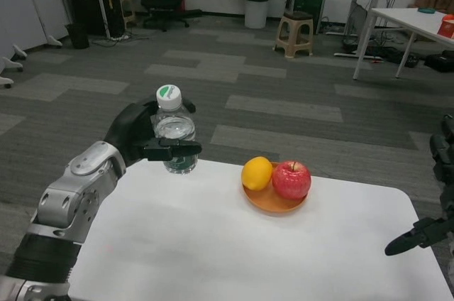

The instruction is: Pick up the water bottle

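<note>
The water bottle (174, 130) is grasped by the left hand (145, 138) at the table's (213, 244) far left edge, fingers wrapped around it. An orange plate (273, 201) nearby carries a lemon (257, 172) and apple (291, 179). The right hand (425, 233) is seen at the right edge; its grip cannot be told.

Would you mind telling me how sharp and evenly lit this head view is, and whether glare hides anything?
Head view: even, soft light, faint shadows under the plate; the water bottle in the left hand is sharp, glints slightly; the right hand is cropped at the edge; background furniture stays legible.
</note>
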Controlling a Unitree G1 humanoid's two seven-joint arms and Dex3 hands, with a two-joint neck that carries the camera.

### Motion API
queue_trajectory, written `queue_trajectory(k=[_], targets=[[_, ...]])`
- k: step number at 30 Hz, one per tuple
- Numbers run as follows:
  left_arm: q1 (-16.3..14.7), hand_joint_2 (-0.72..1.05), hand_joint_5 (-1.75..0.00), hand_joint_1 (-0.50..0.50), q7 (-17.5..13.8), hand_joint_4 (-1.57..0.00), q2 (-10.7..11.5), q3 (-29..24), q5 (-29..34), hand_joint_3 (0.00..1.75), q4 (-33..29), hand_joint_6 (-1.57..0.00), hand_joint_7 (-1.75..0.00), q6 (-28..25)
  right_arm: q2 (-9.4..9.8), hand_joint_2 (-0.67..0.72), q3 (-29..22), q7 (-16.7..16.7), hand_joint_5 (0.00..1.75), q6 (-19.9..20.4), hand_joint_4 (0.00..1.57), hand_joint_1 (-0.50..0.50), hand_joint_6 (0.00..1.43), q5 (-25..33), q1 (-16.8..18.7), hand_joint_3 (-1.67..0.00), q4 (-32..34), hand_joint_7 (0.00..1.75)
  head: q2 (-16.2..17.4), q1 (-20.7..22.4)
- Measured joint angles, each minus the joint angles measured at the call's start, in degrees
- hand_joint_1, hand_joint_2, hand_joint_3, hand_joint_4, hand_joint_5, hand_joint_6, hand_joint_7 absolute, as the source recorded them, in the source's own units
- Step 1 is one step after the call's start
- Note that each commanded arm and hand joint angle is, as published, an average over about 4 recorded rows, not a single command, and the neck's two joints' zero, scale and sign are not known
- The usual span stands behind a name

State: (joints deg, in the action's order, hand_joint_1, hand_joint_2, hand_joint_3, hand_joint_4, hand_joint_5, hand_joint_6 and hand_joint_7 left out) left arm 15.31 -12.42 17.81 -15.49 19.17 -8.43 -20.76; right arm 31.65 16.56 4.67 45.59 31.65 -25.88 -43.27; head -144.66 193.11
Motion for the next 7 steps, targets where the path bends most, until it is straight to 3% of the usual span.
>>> queue_trajectory(k=[7], targets=[[0.19,0.78,-1.75,0.21,-0.03,-1.01,0.0,0.4,0.0,0.17,0.95,-1.1,-1.68,-0.08,-0.04,0.66,0.05,0.0,0.0,0.0,0.0,-0.46,0.0,0.0,0.0,0.0,0.34,0.07,-2.13,-1.51]])
